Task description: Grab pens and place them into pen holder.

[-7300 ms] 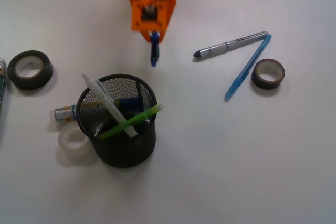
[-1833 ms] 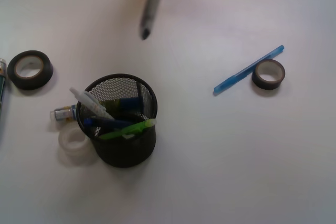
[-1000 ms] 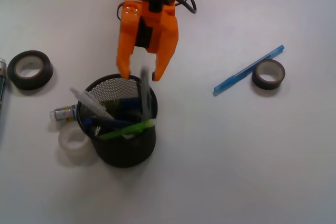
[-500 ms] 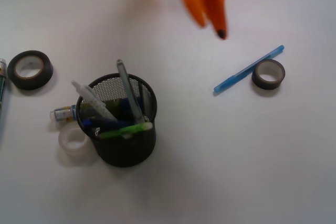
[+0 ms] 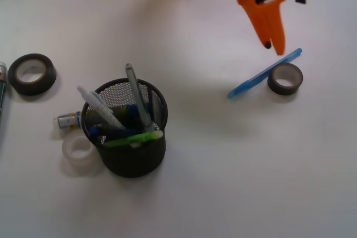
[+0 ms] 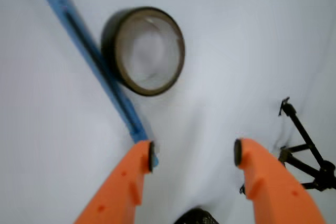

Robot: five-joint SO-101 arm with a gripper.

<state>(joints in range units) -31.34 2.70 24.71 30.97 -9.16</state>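
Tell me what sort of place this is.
Probably an office desk or lab bench: a plain white table with a mesh pen holder full of pens, tape rolls, and an orange gripper above a blue pen.

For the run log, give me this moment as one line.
gripper: open, empty | light blue pen: on table, against tape roll | pen holder: four pens inside

An office-like desk: white tabletop (image 5: 234, 171), mesh pen holder (image 5: 131, 151), pens (image 5: 262, 74), tape rolls (image 5: 285, 78).
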